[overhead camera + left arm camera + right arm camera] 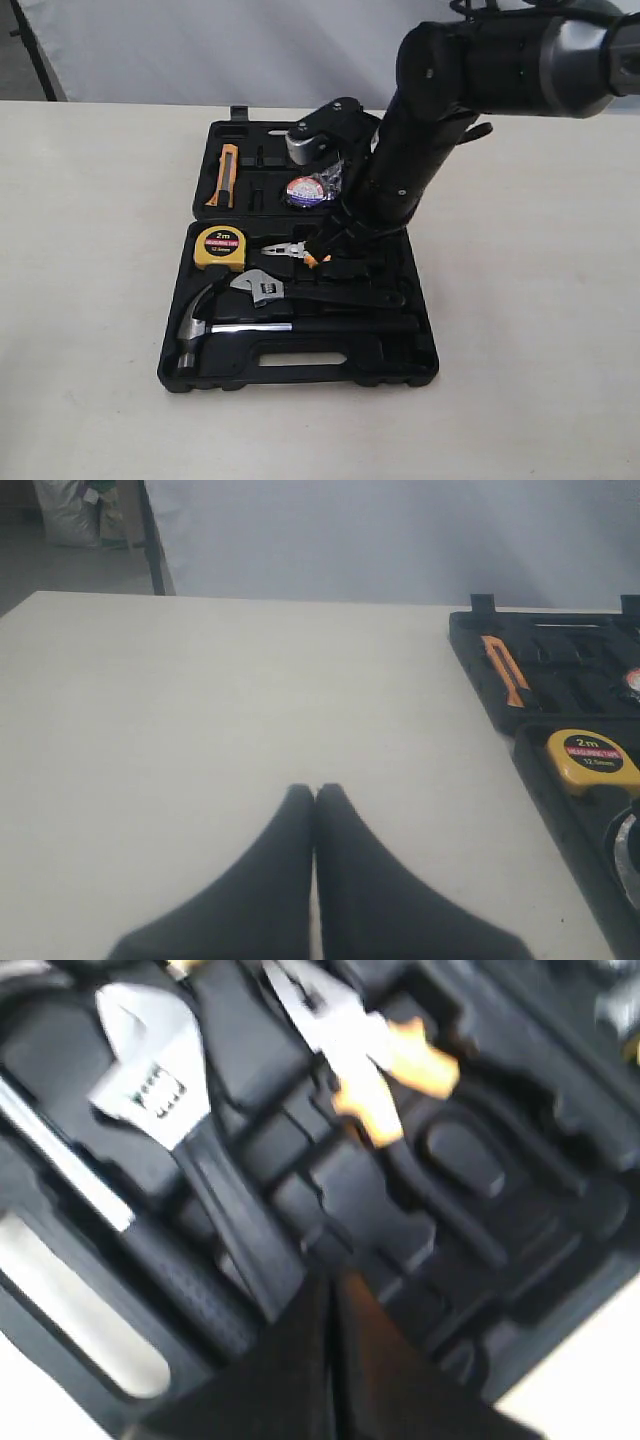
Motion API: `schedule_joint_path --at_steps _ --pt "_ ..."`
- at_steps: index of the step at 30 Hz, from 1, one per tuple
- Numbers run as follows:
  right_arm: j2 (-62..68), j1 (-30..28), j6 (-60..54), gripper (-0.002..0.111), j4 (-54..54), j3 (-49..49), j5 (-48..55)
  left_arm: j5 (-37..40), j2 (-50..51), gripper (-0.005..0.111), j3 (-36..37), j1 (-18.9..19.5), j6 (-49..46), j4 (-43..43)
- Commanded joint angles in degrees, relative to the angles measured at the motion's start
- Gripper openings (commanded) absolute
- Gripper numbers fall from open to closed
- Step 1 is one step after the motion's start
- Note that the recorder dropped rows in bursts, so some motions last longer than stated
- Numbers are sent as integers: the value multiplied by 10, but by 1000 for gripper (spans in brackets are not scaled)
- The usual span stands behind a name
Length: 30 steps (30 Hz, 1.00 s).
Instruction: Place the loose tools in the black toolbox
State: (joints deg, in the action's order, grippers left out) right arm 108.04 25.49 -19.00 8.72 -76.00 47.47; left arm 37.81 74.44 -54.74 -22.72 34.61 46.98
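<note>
Toolbox: the large black moulded plastic toolbox (300,370) lies open flat on the pale table (90,300), slot handle along its near edge.
Hammer: the claw hammer with steel shaft and black handle (250,328) lies in the near half, just behind the slot handle.
Wrench: the black adjustable wrench with silver jaw (300,292) lies just behind the hammer, its handle running toward the right arm.
Tape roll: the plastic-wrapped black tape roll with red-blue-white label (305,190) sits in the far half of the case.
Other contents: a yellow tape measure (220,247), orange-handled pliers (290,252) and an orange-and-black utility knife (223,172) are also in the case.
Right gripper: the right gripper (330,1305) hangs low over the near half beside the wrench handle, jaws pressed together, holding nothing.
Left gripper: the left gripper (315,810) is over bare table, apart from the case, jaws pressed together, empty.
Step in hand: all three loose tools appear to be inside; whether the wrench is fully seated cannot be told.
Next move: likely lifting the right arm clear without knocking the pliers or wrench.
</note>
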Motion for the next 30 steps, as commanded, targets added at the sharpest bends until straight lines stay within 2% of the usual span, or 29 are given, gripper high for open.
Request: schedule_joint_path --at_steps 1,9,18,30 --pt "15 -8 10 0 0 9 54 -10 -5 1 5 2 6 -8" --pt "21 -7 -18 0 9 9 157 -10 -5 1 5 2 6 -8" --pt "61 -7 -18 0 -4 10 138 -10 -5 1 5 2 6 -8" --pt "68 -7 19 0 -54 10 59 -10 -5 1 5 2 6 -8"
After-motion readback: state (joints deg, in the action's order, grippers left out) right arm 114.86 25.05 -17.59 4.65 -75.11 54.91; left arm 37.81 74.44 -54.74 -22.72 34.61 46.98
